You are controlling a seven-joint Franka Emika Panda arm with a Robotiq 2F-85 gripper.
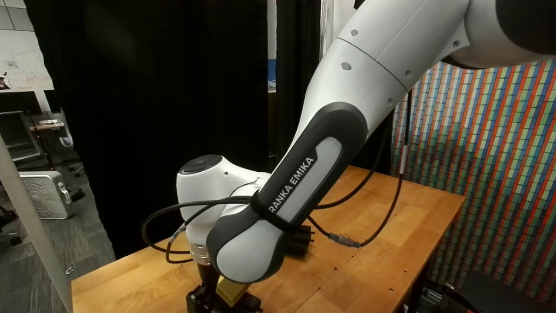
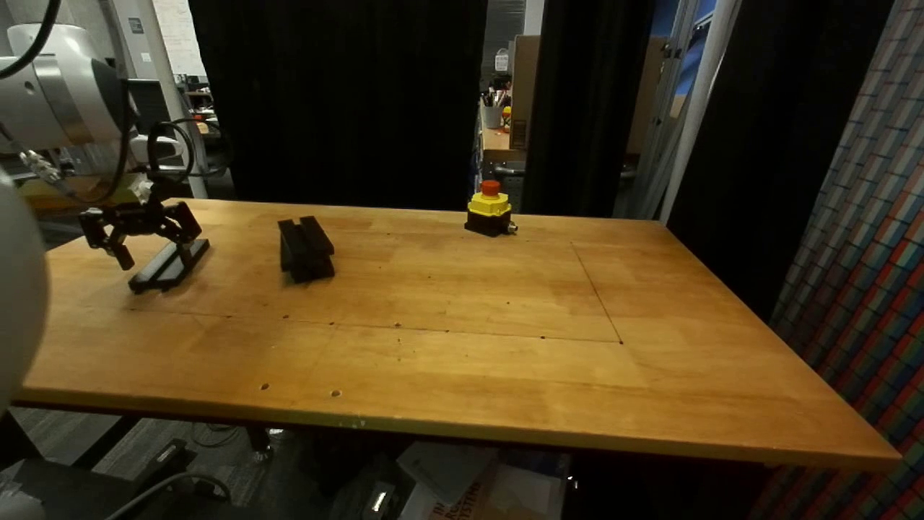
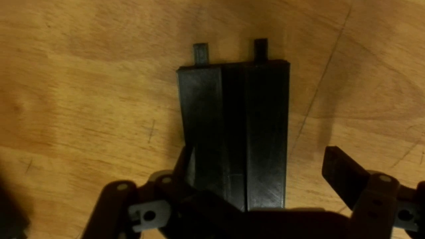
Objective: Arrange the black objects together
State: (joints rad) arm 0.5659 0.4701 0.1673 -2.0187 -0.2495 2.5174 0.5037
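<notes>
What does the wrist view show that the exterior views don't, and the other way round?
Only the wrist view: two small tabs on the end of the black bars below the gripper.

Only the exterior views: the arm and dark curtains in both, and in an exterior view a yellow button box with a red top.

Shared: the wooden table, the open gripper and, in an exterior view, those black bars. A dark shape at the wrist view's left edge may be the black stack, too cropped to tell.

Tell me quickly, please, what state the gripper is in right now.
Gripper: open, holding nothing; a grooved black object lies beneath it.
</notes>
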